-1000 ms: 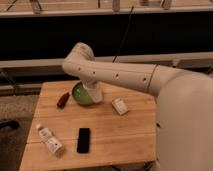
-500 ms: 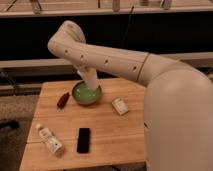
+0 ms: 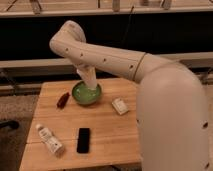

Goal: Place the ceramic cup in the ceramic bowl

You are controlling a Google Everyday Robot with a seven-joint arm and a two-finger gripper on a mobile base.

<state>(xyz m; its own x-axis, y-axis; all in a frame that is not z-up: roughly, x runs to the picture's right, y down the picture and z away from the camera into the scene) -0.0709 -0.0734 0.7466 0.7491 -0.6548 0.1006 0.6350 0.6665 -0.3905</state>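
Can't really make out the ceramic cup anywhere on its own. Could be tucked behind the end of the arm, impossible to say. Found the ceramic bowl (image 3: pixel 78 97) easily though: green, round, shallow, parked on the far part of the wooden table (image 3: pixel 115 131), a bit left of the frame's middle.

Held over that bowl, tilted a little: the gripper (image 3: pixel 89 83), pale and hanging right over the green inside, though whether it dips past the rim is hard to say. Can't tell whether that claw is clenched, released or grasping something, and can't tell if it touches the glaze either.

Following it upward, hit the big cream arm (image 3: pixel 102 59), elbow bent high at upper left of centre, then sweeping right and down into the bulky robot body (image 3: pixel 172 120) filling the right side of the frame.

Around the bowl:
- just left of it, not quite touching: a small reddish-brown thing (image 3: pixel 63 99), lying at a slant, no clue what exactly
- to the right, near but apart: a small white box (image 3: pixel 119 106)
- lower left of the table: a white labelled bottle (image 3: pixel 49 140) lying on its side
- right next to that, closer to centre: a flat black phone (image 3: pixel 83 140)

Behind the table, just a dark wall with pale horizontal rails (image 3: pixel 30 63).
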